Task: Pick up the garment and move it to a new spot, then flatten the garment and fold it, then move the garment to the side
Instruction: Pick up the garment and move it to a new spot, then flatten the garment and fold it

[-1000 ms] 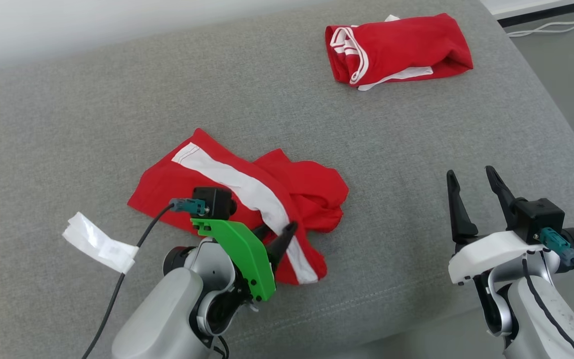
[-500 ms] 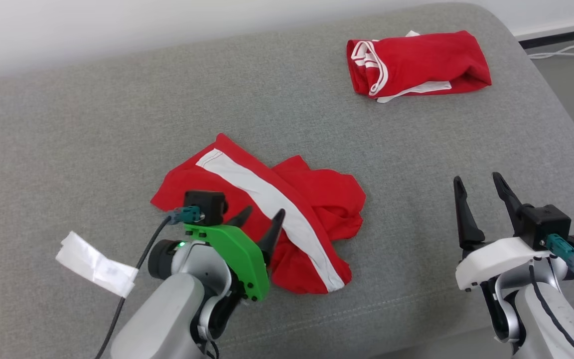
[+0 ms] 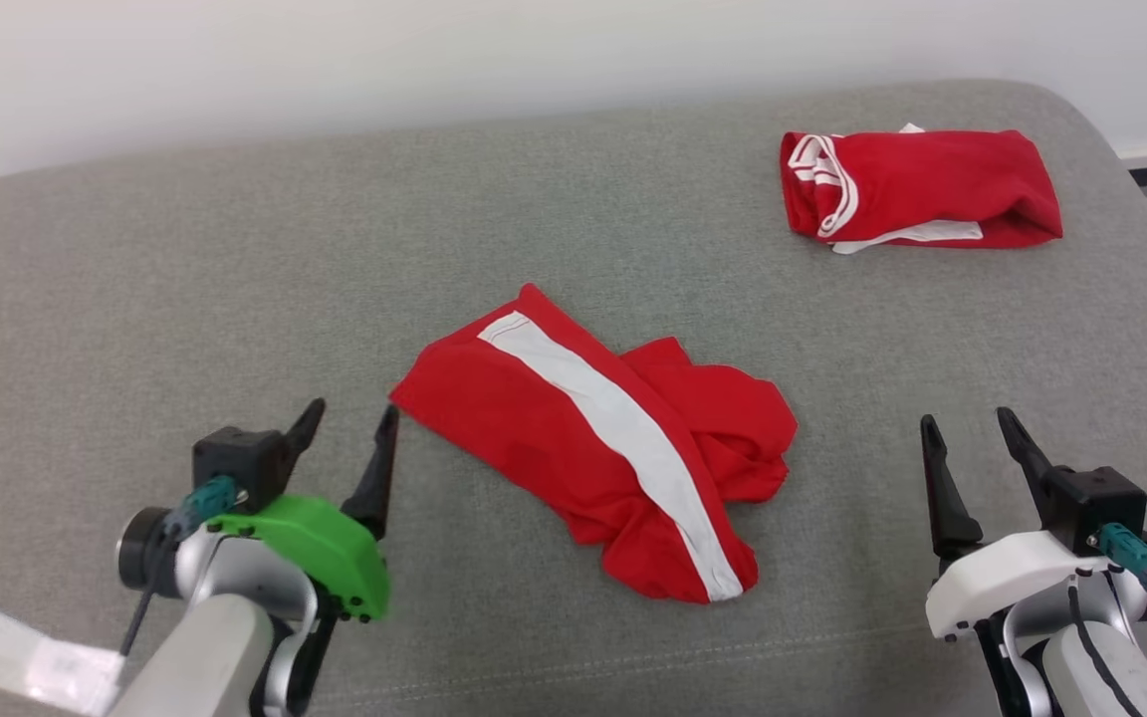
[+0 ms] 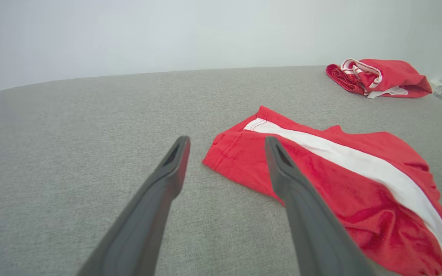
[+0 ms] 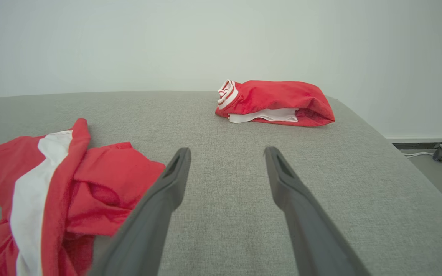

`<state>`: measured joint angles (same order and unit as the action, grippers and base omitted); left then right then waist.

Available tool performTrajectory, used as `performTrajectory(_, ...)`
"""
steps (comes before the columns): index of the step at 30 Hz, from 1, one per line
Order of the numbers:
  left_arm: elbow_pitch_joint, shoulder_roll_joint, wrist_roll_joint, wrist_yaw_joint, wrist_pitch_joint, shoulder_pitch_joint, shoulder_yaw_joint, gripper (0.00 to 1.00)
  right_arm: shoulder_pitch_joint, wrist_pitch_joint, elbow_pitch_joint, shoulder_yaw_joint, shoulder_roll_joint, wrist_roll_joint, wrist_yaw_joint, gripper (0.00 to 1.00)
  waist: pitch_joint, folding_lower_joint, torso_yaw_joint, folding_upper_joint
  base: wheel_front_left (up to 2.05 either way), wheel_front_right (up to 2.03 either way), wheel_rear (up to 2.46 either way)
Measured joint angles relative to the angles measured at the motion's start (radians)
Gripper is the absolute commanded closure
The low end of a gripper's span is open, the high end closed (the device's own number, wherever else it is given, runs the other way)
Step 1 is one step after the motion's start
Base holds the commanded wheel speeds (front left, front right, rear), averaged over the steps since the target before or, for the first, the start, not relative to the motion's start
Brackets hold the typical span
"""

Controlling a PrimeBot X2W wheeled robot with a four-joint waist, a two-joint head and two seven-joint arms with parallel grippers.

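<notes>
- I see the garment [image 3: 593,458], red shorts with a white side stripe, lying loose in the middle of the grey fabric cushion [image 3: 235,299], between my two arms.
- Its left part lies fairly flat. The right part is bunched into folds, and the stripe runs on a slant from the far left corner to the near hem.
- My left claw [image 3: 352,410] hovers above the cushion, just beside the garment's left corner, with its two fingers spread wide apart.
- In the left wrist view that claw [image 4: 226,140] frames the corner of the shorts [image 4: 320,172]. The right finger overlaps the red hem, but does not touch it.
- My right claw [image 3: 967,418] is also spread wide. It hovers over bare cushion, well apart from the garment's bunched edge [image 5: 102,191].
- A second red garment [image 3: 917,189], folded with white trim showing, lies at the far right of the cushion.
- A white paper tag [image 3: 26,662] hangs by my left forearm.
</notes>
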<state>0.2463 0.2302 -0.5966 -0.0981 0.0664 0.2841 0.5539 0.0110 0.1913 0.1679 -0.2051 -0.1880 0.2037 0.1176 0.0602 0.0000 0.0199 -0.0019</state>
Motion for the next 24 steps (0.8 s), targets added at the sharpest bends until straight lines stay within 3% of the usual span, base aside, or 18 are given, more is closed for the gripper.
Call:
performTrajectory(11, -0.033, 0.118, 0.048, -0.018, 0.149, -0.145, -0.149, 0.0, 0.05, -0.012, -0.019, -0.045, 0.027, -0.001, 0.0, 0.0, -0.043, 0.0, 0.075, 0.0, 0.0, 0.0, 0.0)
performTrajectory(24, -0.099, 0.111, 0.038, -0.018, 0.156, -0.249, -0.205, 0.0, 0.106, -0.044, -0.017, -0.138, 0.059, -0.012, -0.021, 0.0, -0.032, 0.0, 0.083, 0.0, 0.0, 0.0, 0.0)
